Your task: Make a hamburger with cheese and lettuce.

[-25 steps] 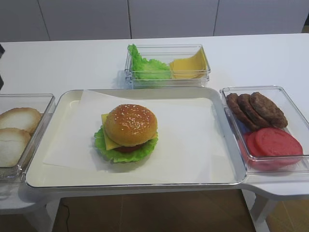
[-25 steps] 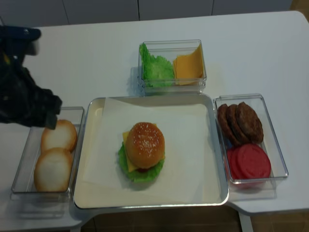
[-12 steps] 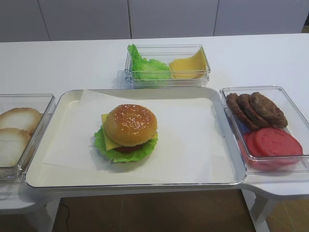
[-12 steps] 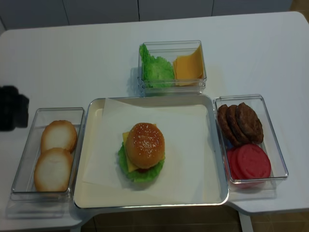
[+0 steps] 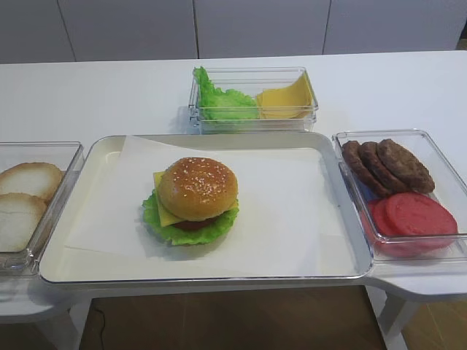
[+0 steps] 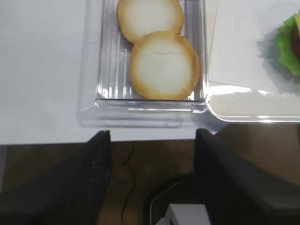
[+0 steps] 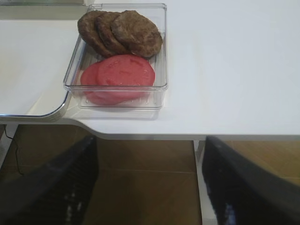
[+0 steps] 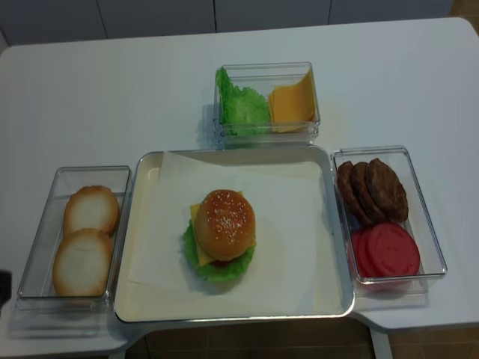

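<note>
Now the left arm is almost gone from the top view; a moment ago it was a dark shape beside the box of bun halves (image 8: 84,238). It has pulled back off the table (image 8: 112,97). That tells me the building is most likely done.

The hamburger (image 5: 193,199) sits on the white paper (image 5: 284,211) in the tray (image 5: 58,266), a bit left of the middle. The lettuce (image 5: 188,230) is at the bottom, poking out all around. The cheese (image 5: 162,208) sticks out a yellow corner under the bun top.

The left gripper (image 6: 152,183) hangs higher than the table top, open, holding nothing. The right gripper (image 7: 150,187) is open too, low in front of the box of patties and red slices (image 7: 119,56).

Behind the tray is a box with spare green leaves and yellow slices (image 5: 255,98). Nothing stands in the way of the hamburger.
</note>
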You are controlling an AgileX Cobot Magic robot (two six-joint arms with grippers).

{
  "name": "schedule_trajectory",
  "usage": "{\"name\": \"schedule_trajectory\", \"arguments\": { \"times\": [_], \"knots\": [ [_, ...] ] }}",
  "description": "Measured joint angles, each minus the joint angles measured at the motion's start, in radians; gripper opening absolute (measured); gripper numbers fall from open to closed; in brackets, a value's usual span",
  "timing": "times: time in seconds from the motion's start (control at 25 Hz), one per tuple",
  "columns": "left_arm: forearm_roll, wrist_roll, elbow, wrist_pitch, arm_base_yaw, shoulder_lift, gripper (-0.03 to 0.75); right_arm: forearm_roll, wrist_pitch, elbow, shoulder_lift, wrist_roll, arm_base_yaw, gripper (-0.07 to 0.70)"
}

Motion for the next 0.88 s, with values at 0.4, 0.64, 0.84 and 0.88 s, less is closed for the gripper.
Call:
{"name": "schedule_trajectory", "arguments": {
  "times": [0.4, 0.64, 0.84, 0.88],
  "knots": [
    [0.003, 0.000, 0.159, 0.015, 0.000, -0.401, 0.415, 0.000, 0.000, 0.000, 0.000, -0.002, 0.000, 0.540],
    [0.003, 0.000, 0.213, 0.019, 0.000, -0.547, 0.415, 0.000, 0.000, 0.000, 0.000, -0.007, 0.000, 0.540],
    [0.003, 0.026, 0.258, 0.022, 0.000, -0.615, 0.415, 0.000, 0.000, 0.000, 0.000, -0.007, 0.000, 0.540],
    [0.003, 0.037, 0.264, 0.022, 0.000, -0.624, 0.415, 0.000, 0.000, 0.000, 0.000, -0.007, 0.000, 0.540]
  ]
}}
